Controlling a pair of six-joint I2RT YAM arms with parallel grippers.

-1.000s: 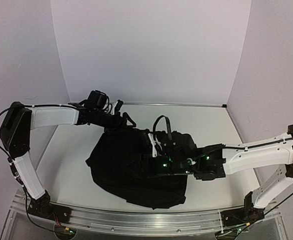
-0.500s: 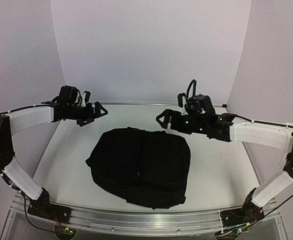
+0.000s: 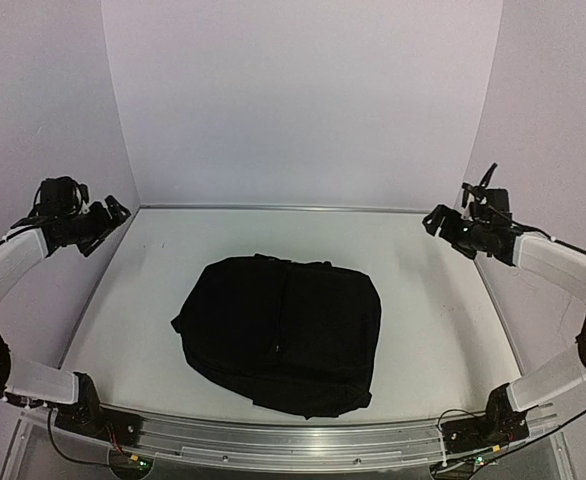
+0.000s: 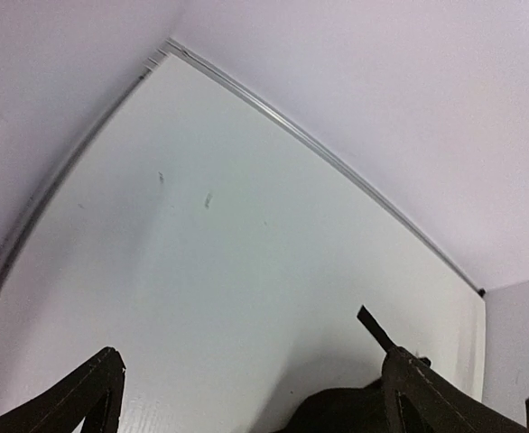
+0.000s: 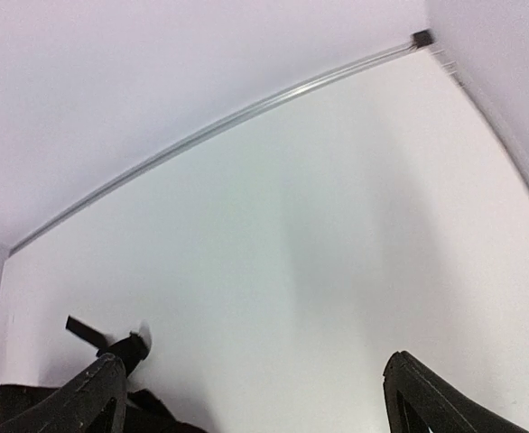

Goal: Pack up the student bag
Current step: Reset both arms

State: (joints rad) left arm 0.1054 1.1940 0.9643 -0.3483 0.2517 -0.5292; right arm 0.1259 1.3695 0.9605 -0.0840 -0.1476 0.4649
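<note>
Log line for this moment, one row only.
student bag: lying flat, untouched | left gripper: jaws open, empty, far left | right gripper: jaws open, empty, far right

One student bag (image 3: 283, 335), a black backpack, on one white bench (image 3: 443, 330). Two robot arms: one left arm (image 3: 8, 265), one right arm (image 3: 558, 265). Two claws: one left claw (image 3: 110, 228), one right claw (image 3: 439, 232).

Left pincer (image 3: 109, 224) spread wide, right pincer (image 3: 435, 226) likewise
</note>
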